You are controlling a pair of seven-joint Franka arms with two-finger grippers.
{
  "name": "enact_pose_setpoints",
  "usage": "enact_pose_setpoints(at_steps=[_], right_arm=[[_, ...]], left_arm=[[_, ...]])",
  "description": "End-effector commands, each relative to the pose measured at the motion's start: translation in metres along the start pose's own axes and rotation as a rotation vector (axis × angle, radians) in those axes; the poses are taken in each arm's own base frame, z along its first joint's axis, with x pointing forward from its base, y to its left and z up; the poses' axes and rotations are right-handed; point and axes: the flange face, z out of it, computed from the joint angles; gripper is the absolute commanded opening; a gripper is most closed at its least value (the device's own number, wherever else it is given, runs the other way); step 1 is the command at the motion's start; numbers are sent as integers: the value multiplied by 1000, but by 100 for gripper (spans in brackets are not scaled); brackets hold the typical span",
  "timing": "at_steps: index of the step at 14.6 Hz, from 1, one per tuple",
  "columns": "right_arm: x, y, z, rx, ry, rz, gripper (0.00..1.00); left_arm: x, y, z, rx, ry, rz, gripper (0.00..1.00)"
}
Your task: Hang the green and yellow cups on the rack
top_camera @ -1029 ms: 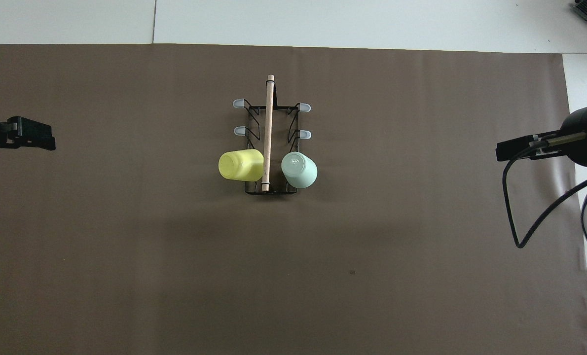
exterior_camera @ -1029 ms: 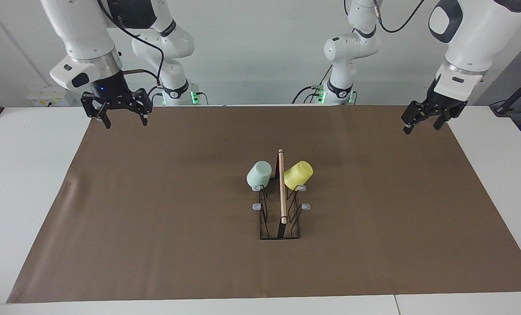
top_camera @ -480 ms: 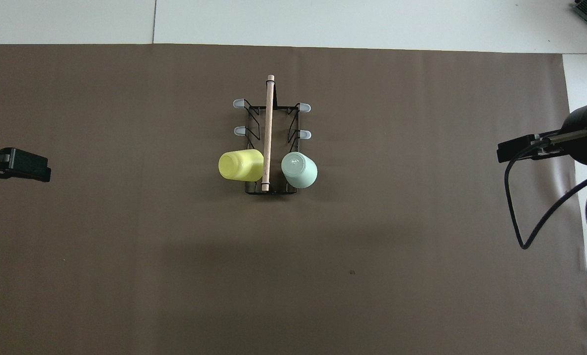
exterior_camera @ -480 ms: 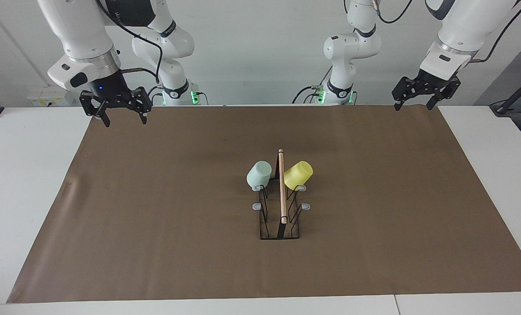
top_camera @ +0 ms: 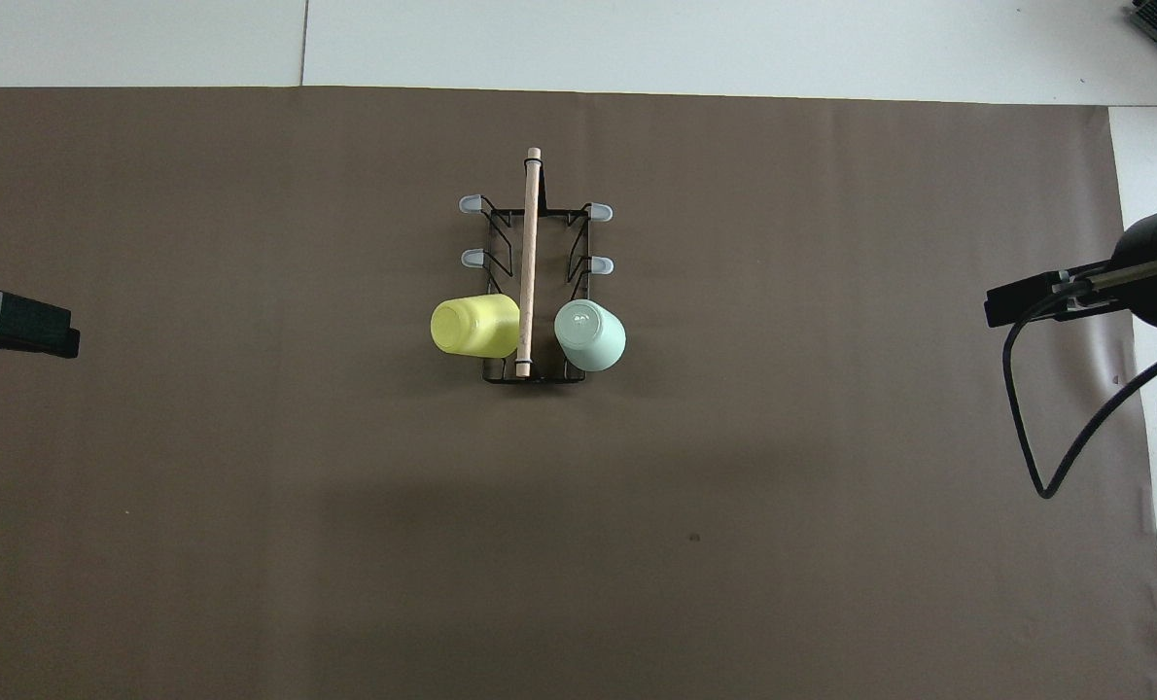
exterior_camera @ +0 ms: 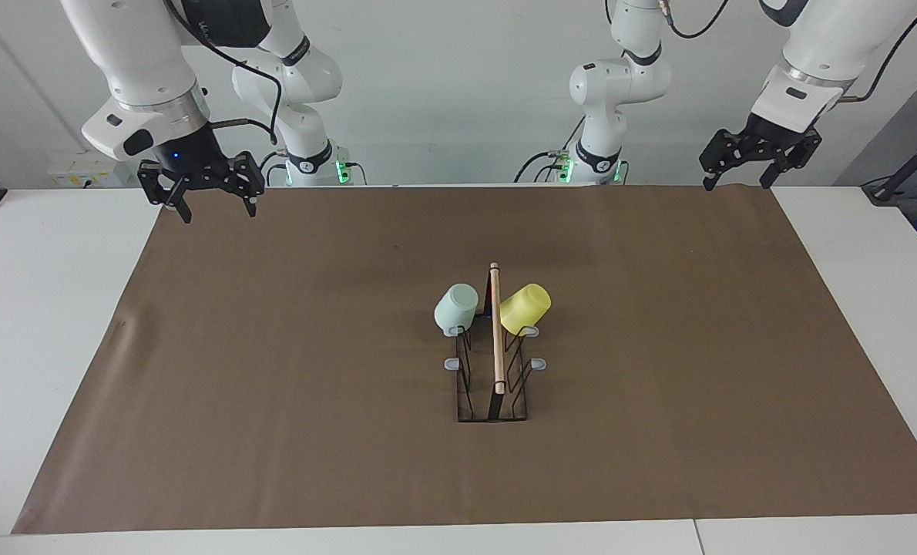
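hanging tilted, green cup (exterior_camera: 455,307), yellow cup (exterior_camera: 525,307)

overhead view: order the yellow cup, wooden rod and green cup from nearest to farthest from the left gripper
1. Yellow cup, on the rack's side toward the left gripper.
2. Wooden rod, along the rack's middle.
3. Green cup, on the side toward the right arm.
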Motion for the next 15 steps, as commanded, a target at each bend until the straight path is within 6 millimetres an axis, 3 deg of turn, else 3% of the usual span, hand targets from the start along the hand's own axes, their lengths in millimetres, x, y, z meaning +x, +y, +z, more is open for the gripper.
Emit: enact_pose_setpoints(at_steps=[1,3,6,8,15], right_arm=[[2,14,0,-13,-5,40,100],[2,10,0,-11,-5,32,100],[2,10,0,-11,-5,34,100],[2,6,0,-11,-8,34,100],[3,4,1,-11,-8,64,100]], left_arm=[[-13,-1,5,-17,-26,11,100],[-13,-1,5,-17,-24,11,100],[3,2,6,-40,-28,14,100],[6,13,11,-41,-39,34,100],[3,7,9,-44,-30,32,100]])
